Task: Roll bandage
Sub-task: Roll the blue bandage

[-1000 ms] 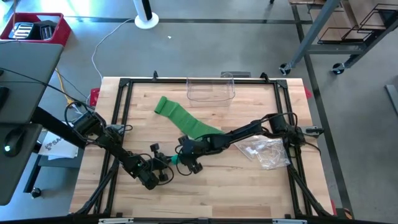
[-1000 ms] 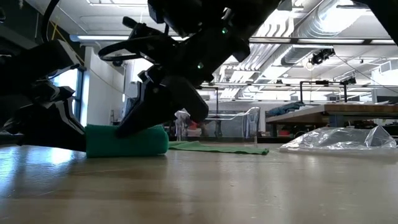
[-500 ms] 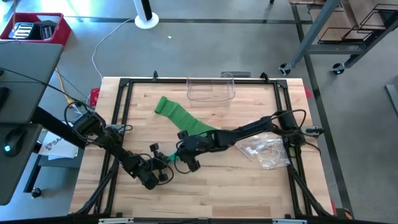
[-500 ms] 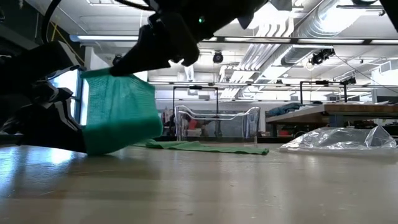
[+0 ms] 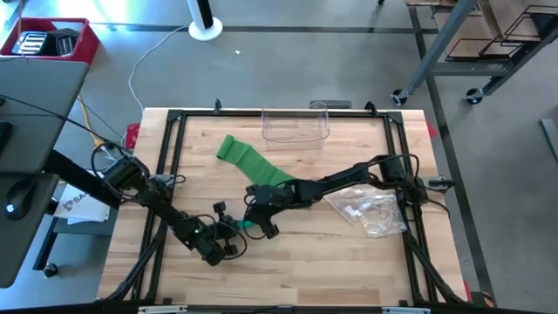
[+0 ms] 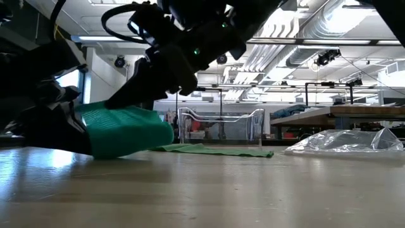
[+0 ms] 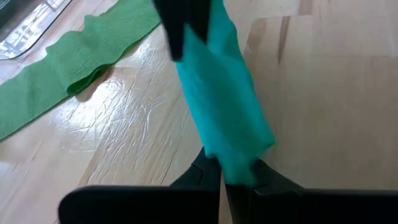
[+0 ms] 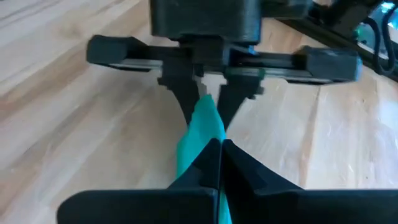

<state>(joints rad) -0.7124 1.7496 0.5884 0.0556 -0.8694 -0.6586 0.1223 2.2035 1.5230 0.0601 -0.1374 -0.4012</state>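
A green strip lies diagonally across the worktop (image 5: 349, 262), the teal bandage at the front between both arms. Left pincer (image 5: 234, 228) and right pincer (image 5: 254, 222) face each other, each clamped on the bandage from opposite sides.

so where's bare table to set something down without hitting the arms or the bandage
Free: the near strip of the table, in front of both grippers, and the far left corner beside the clear container. Crowded: the middle, where the left gripper and right gripper are both shut on the teal bandage, and the right side, where a plastic bag lies.
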